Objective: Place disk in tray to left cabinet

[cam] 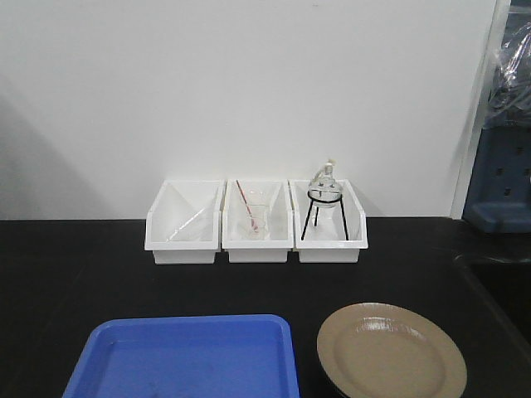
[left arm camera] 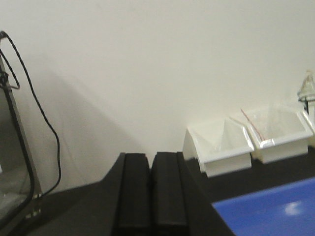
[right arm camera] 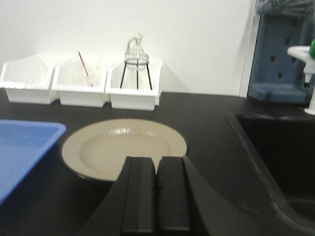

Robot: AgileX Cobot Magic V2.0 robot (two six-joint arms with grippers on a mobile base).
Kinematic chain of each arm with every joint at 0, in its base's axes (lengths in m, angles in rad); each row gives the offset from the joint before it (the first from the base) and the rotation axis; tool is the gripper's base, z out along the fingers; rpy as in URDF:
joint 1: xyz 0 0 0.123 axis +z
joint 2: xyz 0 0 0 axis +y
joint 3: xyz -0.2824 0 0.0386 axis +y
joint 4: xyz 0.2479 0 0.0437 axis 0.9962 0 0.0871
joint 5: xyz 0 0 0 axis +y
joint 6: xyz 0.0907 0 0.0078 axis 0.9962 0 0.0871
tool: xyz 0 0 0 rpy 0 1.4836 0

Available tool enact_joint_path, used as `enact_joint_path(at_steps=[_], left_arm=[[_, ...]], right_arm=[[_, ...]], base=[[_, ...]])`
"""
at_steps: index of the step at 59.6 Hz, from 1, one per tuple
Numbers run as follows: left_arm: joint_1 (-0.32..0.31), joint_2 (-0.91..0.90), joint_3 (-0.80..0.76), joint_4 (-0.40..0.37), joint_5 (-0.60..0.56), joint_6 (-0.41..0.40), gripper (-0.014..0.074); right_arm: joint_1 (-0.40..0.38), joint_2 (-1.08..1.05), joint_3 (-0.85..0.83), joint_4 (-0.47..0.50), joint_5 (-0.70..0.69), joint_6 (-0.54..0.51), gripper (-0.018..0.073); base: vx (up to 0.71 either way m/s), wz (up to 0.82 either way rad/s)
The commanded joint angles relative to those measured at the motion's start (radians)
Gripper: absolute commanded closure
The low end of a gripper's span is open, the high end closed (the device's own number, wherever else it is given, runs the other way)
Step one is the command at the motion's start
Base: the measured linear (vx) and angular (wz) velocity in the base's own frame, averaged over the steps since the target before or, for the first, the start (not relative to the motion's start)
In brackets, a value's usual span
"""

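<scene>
Nearest: my left claw, fingers pressed together, nothing between them; my right claw, likewise closed and empty. Next, on the black counter: blue tray at left; tan plate just beside it at right, apart from it, lying flat on the counter, not in the tray. Sink off to the right. Farthest: three white bins in a row against the wall, the rightmost holding a glass flask.
</scene>
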Motion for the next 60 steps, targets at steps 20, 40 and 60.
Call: enact_joint_path(at_steps=[20, 40, 60], left_arm=[[-0.003, -0.015, 0.007, -0.031, -0.529, -0.068, 0.0603], [-0.003, 0.027, -0.244, -0.135, -0.147, -0.069, 0.0603], [-0.003, 0.314, -0.427, -0.134, 0.231, -0.068, 0.0599]], right_arm=[[0.002, -0.012, -0.003, 0.004, -0.197, 0.002, 0.0567], [0.002, 0.075, -0.268, -0.004, 0.076, 0.001, 0.0557], [0.002, 0.397, -0.398, -0.023, 0.068, 0.002, 0.0531]], base=[[0.00, 0.00], [0.00, 0.00], [0.00, 0.00]])
